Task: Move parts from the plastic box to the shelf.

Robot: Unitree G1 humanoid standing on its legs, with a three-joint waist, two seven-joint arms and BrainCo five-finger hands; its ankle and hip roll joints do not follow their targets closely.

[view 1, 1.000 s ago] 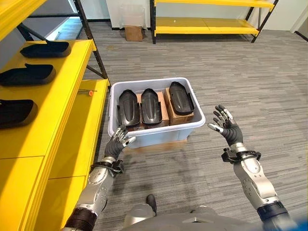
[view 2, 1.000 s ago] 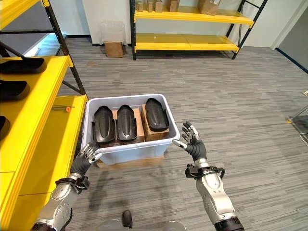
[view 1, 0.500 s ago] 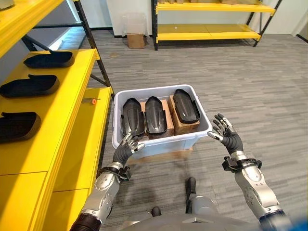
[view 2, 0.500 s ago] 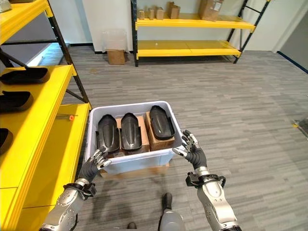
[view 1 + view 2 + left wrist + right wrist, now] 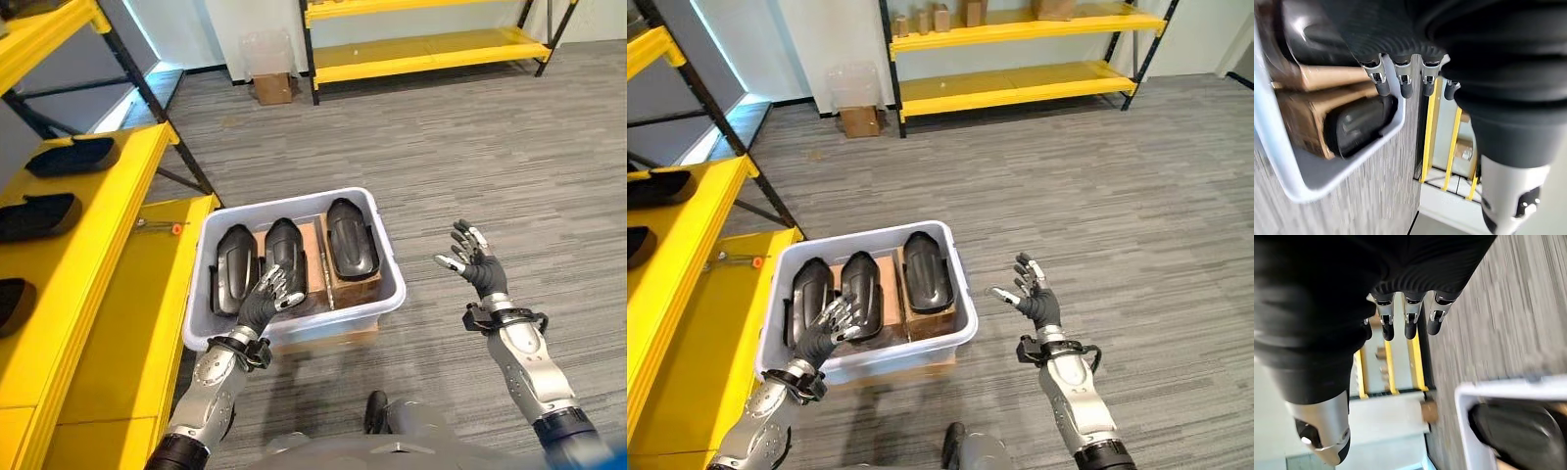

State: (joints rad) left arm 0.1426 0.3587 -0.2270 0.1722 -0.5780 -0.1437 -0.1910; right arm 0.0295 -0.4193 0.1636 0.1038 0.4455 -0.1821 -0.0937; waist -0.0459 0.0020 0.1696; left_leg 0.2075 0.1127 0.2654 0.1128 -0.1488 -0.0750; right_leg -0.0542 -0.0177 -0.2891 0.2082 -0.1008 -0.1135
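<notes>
The left hand hovers spread and empty over the near rim of the plastic box; the right hand hangs open beside it; three black parts lie inside on cardboard, likely stiff, light and glossy, best gripped across their long edges; the yellow shelf stands left.

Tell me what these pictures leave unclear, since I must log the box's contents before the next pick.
- Left hand covers part of the middle black part in the eye views; contact cannot be judged.
- Cardboard blocks beneath the parts sit mostly hidden under them and behind the plastic box wall.
- Shelf parts are cut off by the left eye view's edge.
- Right hand hangs open beside the box.
</notes>
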